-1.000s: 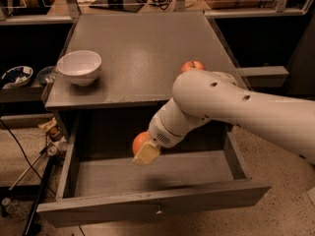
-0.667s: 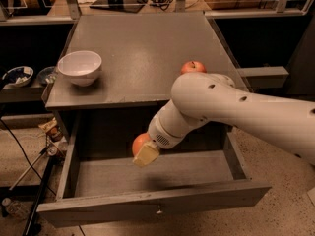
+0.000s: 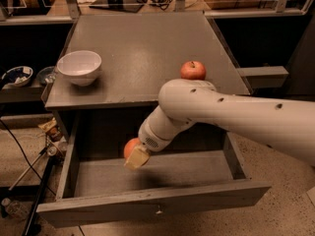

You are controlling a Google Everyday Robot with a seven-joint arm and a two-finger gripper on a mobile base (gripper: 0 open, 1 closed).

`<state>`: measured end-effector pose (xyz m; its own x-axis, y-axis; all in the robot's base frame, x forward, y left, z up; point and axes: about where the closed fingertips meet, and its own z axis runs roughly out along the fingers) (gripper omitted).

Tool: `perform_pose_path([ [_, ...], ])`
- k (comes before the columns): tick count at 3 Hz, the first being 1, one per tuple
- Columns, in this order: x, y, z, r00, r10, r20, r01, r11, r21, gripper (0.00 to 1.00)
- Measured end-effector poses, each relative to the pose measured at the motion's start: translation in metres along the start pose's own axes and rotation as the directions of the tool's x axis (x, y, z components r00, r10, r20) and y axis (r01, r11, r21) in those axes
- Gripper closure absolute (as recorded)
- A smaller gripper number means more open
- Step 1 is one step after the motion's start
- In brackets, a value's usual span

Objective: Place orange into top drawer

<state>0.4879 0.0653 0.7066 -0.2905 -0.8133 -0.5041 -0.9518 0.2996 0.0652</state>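
White rounded arm (image 3: 236,113) with dark holes; hand (image 3: 136,157), seemingly tan-tipped, above the top drawer (image 3: 152,204).

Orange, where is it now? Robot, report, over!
Gripper shut on orange, inside open top drawer, above its floor. Apple up on cabinet top, out of the way.

You have the gripper (image 3: 135,157) hanging low, in front of and beneath the grey cabinet top (image 3: 142,43). Up and to its left on that top stands a white bowl (image 3: 79,67), upright. Up and to its right, near the top's front edge, sits a red apple (image 3: 193,70), stem up. Far to the gripper's left, a patterned dish (image 3: 16,75) rests on a side shelf, and black cables (image 3: 18,149) trail across the speckled floor (image 3: 288,208).
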Motion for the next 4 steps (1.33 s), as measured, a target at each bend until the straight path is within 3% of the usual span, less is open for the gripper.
perform_pose_path([
  [1,-0.004,0.007,0.017,1.0,-0.011,-0.012,0.011,0.9985,-0.054,1.0],
  [3,-0.001,0.007,0.034,1.0,0.02,-0.023,-0.021,0.9993,-0.033,1.0],
  [4,0.019,-0.002,0.044,0.996,0.073,-0.058,-0.073,0.9973,0.002,1.0],
])
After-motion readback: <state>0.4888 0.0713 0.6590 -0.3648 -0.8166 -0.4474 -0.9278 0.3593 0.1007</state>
